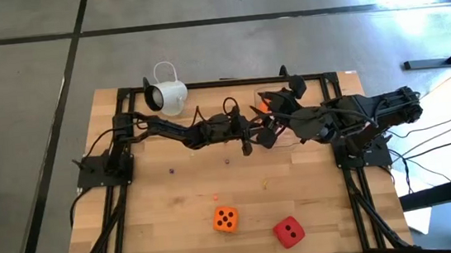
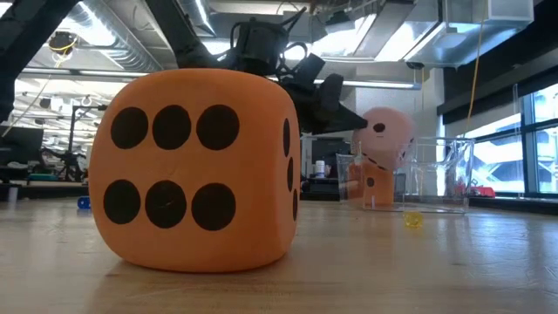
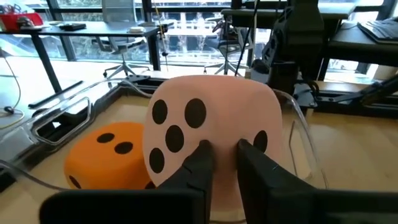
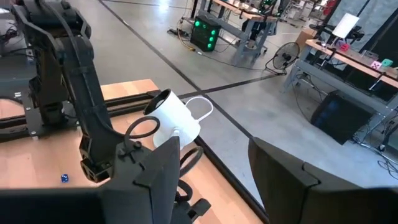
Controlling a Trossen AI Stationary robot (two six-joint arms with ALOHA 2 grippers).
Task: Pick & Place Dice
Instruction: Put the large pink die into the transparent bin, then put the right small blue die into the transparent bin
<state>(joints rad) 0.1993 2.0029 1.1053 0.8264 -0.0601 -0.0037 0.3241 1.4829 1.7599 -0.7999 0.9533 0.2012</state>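
The pale pink die (image 3: 205, 124) is in my left gripper (image 3: 221, 155), which is shut on it over a clear box (image 2: 436, 174). In the low view the pink die (image 2: 385, 135) sits tilted just above an orange die (image 2: 377, 187) inside that box; whether they touch I cannot tell. The orange die (image 3: 106, 155) lies on the box floor. A second orange die (image 1: 225, 219) and the red die (image 1: 289, 232) rest on the table near its near edge. My right gripper (image 4: 214, 180) is open, holds nothing, and hovers by the box's far side (image 1: 287, 94). My left gripper pinches the pink die between its two fingers (image 3: 198, 163) at the lower part of the face turned toward it (image 3: 221, 134), beside the five-pip face. It comes slanting down from the table's left. The die is tilted, held at the box's top.
A white mug is at the table's far edge, left of centre. The left arm (image 4: 74, 81) stretches across the middle of the table. Tiny blue (image 2: 83, 202) and yellow (image 2: 413, 220) bits lie on the wood. The second orange die (image 2: 196, 170) fills the low view's foreground.
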